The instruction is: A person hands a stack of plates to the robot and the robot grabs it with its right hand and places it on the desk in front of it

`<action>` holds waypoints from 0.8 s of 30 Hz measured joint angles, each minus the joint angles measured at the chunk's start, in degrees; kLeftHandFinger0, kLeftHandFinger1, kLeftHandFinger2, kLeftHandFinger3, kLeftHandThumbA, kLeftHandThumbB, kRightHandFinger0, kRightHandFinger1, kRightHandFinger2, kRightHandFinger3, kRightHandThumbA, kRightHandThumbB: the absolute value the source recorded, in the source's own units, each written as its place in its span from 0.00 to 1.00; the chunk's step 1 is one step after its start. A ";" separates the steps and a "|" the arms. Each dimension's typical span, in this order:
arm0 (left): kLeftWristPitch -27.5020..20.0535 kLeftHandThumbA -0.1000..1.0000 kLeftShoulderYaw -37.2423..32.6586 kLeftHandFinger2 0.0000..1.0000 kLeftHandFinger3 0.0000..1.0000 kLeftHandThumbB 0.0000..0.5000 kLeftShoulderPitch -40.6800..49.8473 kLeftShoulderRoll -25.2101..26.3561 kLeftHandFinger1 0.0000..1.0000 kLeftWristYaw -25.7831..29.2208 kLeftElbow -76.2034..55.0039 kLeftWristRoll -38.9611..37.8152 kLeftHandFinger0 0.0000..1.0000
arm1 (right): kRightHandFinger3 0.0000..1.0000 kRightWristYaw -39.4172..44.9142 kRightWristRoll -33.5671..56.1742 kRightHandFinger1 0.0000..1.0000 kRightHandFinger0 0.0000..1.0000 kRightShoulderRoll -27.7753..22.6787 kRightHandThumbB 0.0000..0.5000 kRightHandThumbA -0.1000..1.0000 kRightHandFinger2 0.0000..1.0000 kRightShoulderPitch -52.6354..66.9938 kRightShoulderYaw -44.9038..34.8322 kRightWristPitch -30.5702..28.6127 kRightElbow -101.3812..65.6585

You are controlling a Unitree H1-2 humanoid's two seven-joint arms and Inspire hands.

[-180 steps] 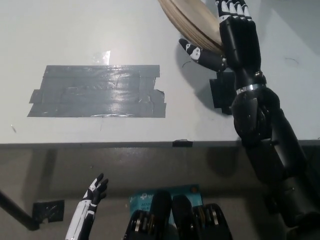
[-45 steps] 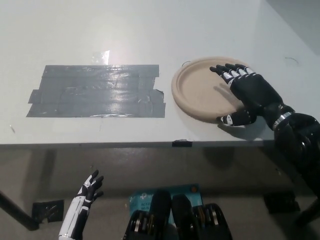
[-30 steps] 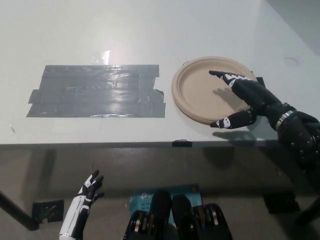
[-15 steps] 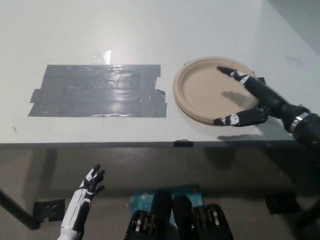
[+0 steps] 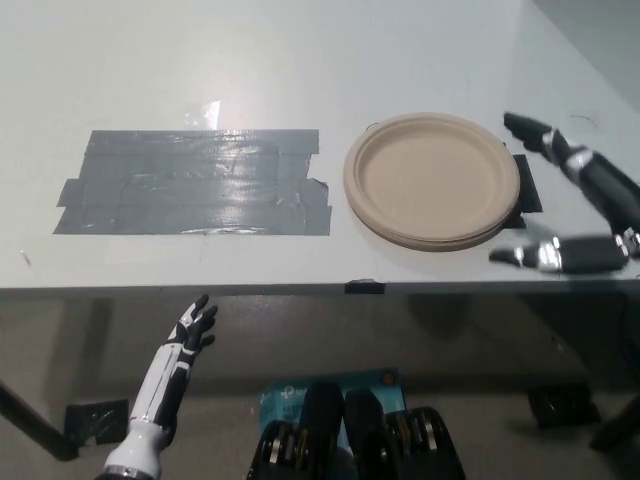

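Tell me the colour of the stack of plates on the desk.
The stack of plates is plain light tan, unpatterned; the head view shows it best.

A pale tabletop [image 5: 300,60] fills the upper part of my view, with a wide patch of grey tape [image 5: 195,182] left of centre catching glare. Below its front edge I see dim floor [image 5: 60,350], with a black tape scrap [image 5: 97,420] at lower left.

We see plates [image 5: 432,180] on the desk [image 5: 300,60], our right hand [image 5: 600,182] spread at their three o'clock, left hand [image 5: 192,335] at eight.
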 measured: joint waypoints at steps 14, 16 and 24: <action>-0.14 1.00 -0.18 1.00 1.00 0.44 0.31 -0.13 1.00 -0.49 -0.91 -0.19 0.96 | 1.00 0.11 14.11 1.00 1.00 12.89 0.90 1.00 1.00 27.71 -5.50 -5.48 -9.07; -0.27 1.00 -0.32 1.00 1.00 0.45 1.22 -0.18 1.00 -0.67 -1.37 -0.27 0.97 | 1.00 0.06 14.52 1.00 1.00 16.99 0.83 1.00 1.00 28.26 -6.37 -6.65 -3.74; -0.26 1.00 -0.42 1.00 1.00 0.44 4.75 -0.27 1.00 -1.20 -1.88 -0.53 0.97 | 1.00 0.10 14.13 1.00 1.00 23.31 0.72 1.00 1.00 28.14 -7.97 -8.23 6.47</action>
